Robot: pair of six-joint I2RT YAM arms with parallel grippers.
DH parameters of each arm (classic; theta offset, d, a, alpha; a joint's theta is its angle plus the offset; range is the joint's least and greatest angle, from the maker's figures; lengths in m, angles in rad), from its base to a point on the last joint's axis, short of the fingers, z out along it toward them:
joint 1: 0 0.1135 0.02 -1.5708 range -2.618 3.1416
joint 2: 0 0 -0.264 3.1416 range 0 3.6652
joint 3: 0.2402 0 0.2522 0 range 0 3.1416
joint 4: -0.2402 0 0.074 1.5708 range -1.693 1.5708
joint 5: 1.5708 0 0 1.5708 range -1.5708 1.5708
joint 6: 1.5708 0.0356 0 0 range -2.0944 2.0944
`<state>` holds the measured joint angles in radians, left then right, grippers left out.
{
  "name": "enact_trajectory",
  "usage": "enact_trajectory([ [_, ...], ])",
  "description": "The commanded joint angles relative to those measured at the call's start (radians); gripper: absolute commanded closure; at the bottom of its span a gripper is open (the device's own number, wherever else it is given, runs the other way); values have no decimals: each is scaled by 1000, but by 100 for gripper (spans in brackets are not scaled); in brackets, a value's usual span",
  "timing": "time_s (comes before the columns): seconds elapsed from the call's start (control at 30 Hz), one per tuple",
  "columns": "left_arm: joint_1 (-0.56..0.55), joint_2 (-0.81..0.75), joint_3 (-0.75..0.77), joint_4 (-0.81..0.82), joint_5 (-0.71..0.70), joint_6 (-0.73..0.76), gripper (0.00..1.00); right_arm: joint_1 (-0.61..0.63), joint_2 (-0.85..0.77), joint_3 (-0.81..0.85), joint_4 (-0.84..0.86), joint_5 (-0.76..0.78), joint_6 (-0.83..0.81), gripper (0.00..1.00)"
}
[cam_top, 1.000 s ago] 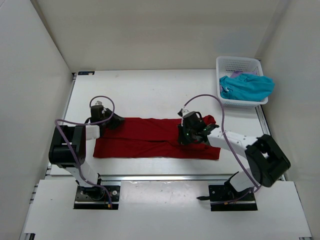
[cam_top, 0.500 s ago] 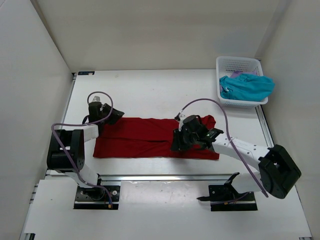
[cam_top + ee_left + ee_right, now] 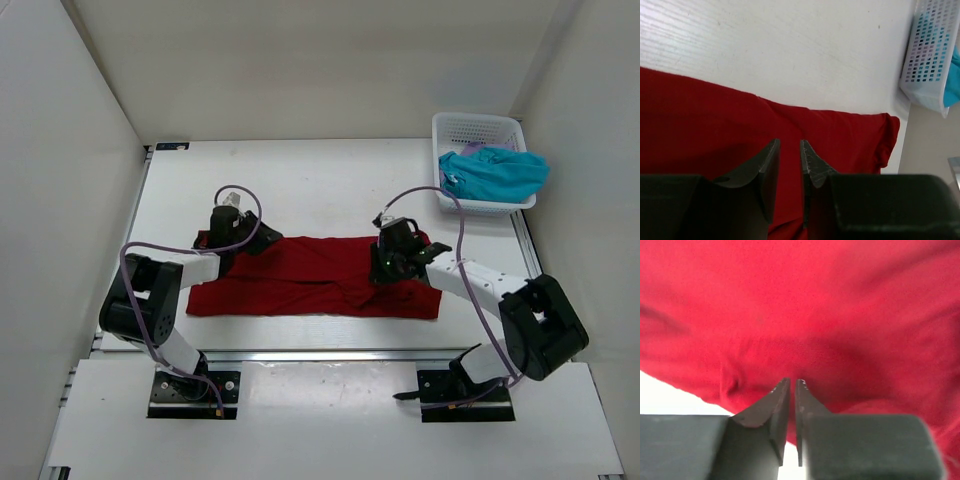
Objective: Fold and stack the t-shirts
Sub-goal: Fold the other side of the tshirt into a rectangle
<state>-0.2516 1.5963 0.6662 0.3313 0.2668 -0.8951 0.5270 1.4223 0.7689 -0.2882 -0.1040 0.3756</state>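
Red t-shirt [image 3: 310, 285] spread flat on table [image 3: 320, 180], left gripper [image 3: 262, 243] at its far-left corner, right gripper [image 3: 388, 265] over its right part, teal t-shirt [image 3: 495, 172] in basket [image 3: 478, 125], left wrist view: jaws a narrow slit apart above red t-shirt, grip cannot be told, right wrist view: the same.

Red t-shirt [image 3: 300, 282], teal t-shirt [image 3: 497, 172], lilac t-shirt [image 3: 472, 150]: three; one basket [image 3: 478, 123]; two grippers [image 3: 789, 142] [image 3: 792, 381].

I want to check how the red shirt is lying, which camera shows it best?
The top view: almost the whole red shirt shows, spread long across the table. The left wrist view catches one end; the right wrist view only blurred red cloth.
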Motion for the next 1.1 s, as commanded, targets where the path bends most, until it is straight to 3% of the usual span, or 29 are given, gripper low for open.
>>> enact_trajectory([
  [0.0,-9,-13,-23,34,-9,12,67,60,-60,-34,-40,12,-9,93],
  [0.17,20,10,-25,46,2,5,67,169,-167,-126,-69,-29,78,100],
  [0.33,37,-2,-10,44,11,1,67,168,-239,-119,-71,-92,97,92],
  [0.43,28,-16,-4,32,2,7,67,76,-278,-47,-55,-82,60,83],
  [0.5,0,-18,1,31,-8,8,67,-48,-270,-5,-16,-77,30,76],
  [0.67,-83,-13,-34,48,12,-1,67,-276,-131,49,70,18,13,71],
  [0.87,-245,-126,-143,29,-31,61,67,-387,-5,61,96,35,-6,65],
  [1.07,-394,-131,-148,-12,-60,127,66,-403,64,84,106,-23,3,63],
])
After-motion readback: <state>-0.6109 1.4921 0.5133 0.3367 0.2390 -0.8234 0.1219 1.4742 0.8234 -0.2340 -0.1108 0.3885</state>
